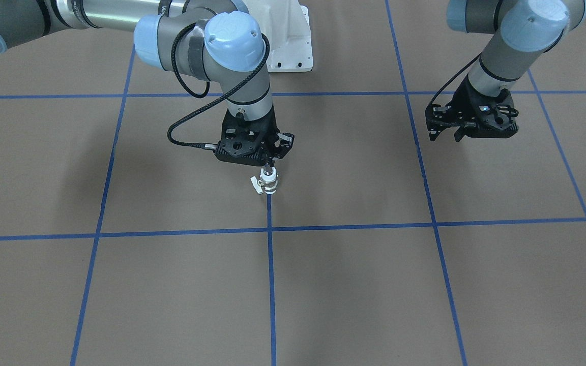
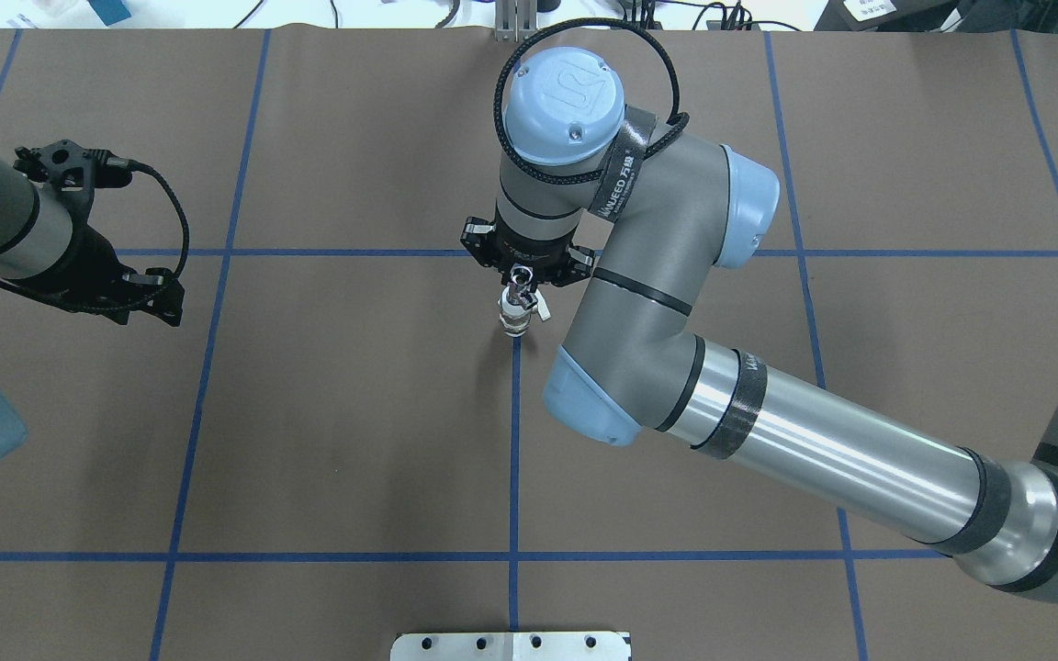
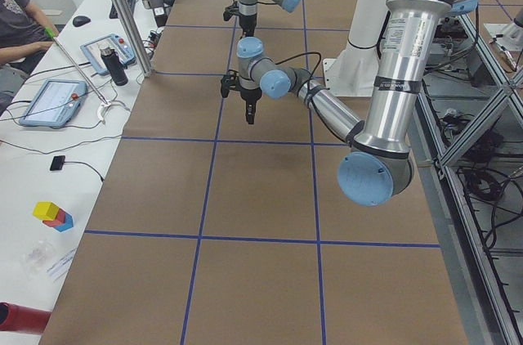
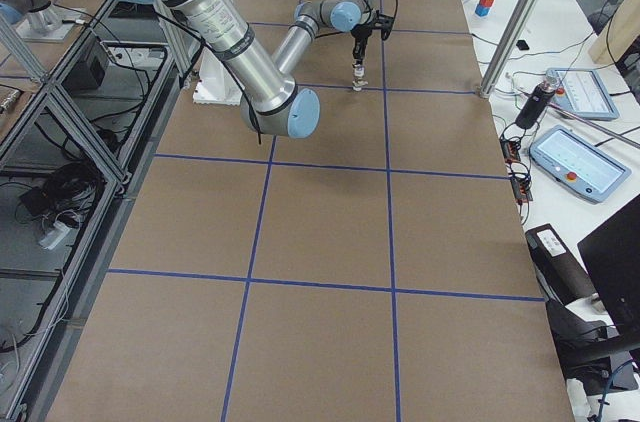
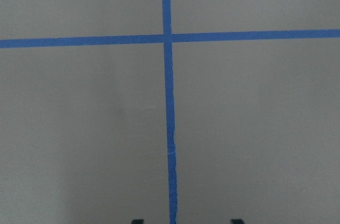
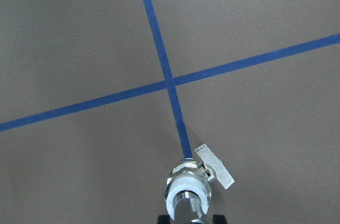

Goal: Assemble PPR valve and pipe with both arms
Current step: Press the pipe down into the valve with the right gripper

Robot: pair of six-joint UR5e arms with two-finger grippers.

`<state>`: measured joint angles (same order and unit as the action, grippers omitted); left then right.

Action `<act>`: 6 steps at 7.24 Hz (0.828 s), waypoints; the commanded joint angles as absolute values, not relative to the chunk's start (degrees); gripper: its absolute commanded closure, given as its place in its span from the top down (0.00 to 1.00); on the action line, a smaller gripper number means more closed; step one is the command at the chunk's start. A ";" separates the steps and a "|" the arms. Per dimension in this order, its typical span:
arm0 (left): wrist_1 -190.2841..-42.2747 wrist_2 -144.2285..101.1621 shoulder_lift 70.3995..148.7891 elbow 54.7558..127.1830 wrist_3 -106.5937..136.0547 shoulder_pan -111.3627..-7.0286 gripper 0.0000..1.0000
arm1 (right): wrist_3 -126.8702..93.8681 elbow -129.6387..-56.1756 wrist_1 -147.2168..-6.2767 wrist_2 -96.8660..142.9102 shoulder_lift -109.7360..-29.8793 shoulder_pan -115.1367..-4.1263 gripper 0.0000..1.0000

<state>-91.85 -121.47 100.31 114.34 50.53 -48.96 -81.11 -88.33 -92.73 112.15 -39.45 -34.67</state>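
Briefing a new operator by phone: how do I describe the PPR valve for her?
The right arm reaches the table's middle. Under its gripper, over blue tape, is the PPR valve. Unlike the silvery pipe above, it has white ends and a side lever.

The right wrist view's bottom edge cuts off the right pincer, leaving two dark fingertips, and crops the near end of the silvery pipe. In the overhead view, the pipe is mostly hidden between that pincer's fingers. The left pincer shows only two dark tips at the left wrist view's bottom edge. Both side views leave the valve too small to read.
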 commanded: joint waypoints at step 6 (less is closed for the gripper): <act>-91.85 -121.46 100.37 114.52 50.71 -48.96 0.63 | -80.77 -87.36 -92.64 112.15 -39.46 -34.54 0.00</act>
<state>-91.85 -121.46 100.37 114.49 50.67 -48.95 -80.85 -87.46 -92.64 112.15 -39.46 -34.54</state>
